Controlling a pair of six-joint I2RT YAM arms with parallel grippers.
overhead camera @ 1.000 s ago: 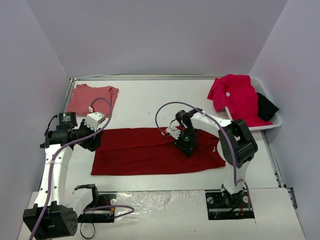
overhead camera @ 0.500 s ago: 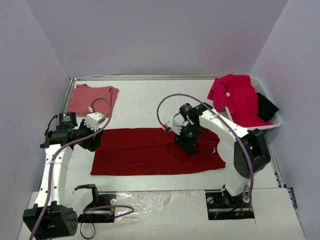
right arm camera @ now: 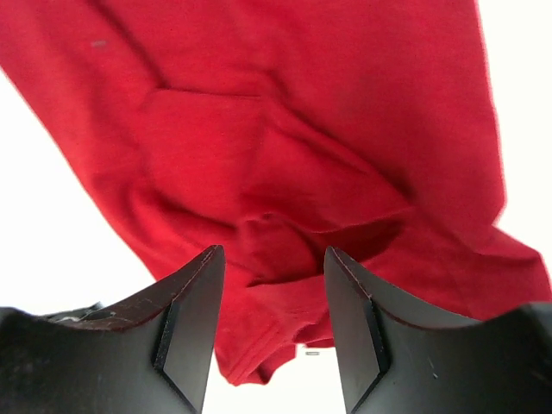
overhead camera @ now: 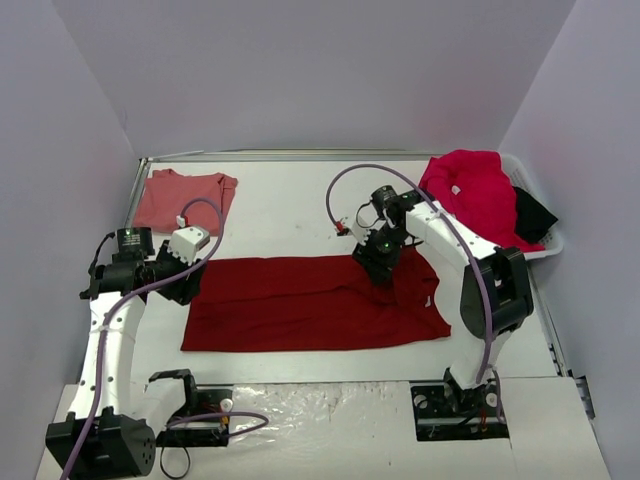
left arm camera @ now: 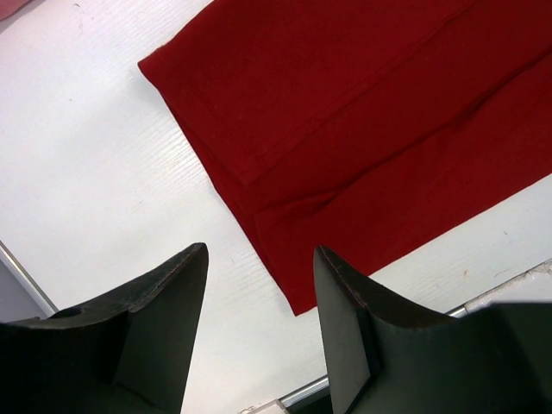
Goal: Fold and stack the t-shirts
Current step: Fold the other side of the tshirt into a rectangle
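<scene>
Found left claw (left arm camera: 260,252) released, jaws apart with nothing between, hovering at the left end of the crimson shirt (overhead camera: 300,300). Found right claw (right arm camera: 272,250) likewise released, jaws apart just above rumpled cloth at that shirt's right end; cannot confirm contact.

Checked white basket (overhead camera: 548,246) at the table's far right: holds raspberry shirt (overhead camera: 470,195), heaped and draped over the rim, plus a black item (overhead camera: 535,215), mostly hidden and not identifiable. Cannot see the basket's floor.

Logged salmon shirt (overhead camera: 180,197) folded at the far left of the table (overhead camera: 290,200), apart from the others. Recorded crimson shirt lying flat mid-table as a long band, long edges folded inward, left end squared, right end creased and uneven.
</scene>
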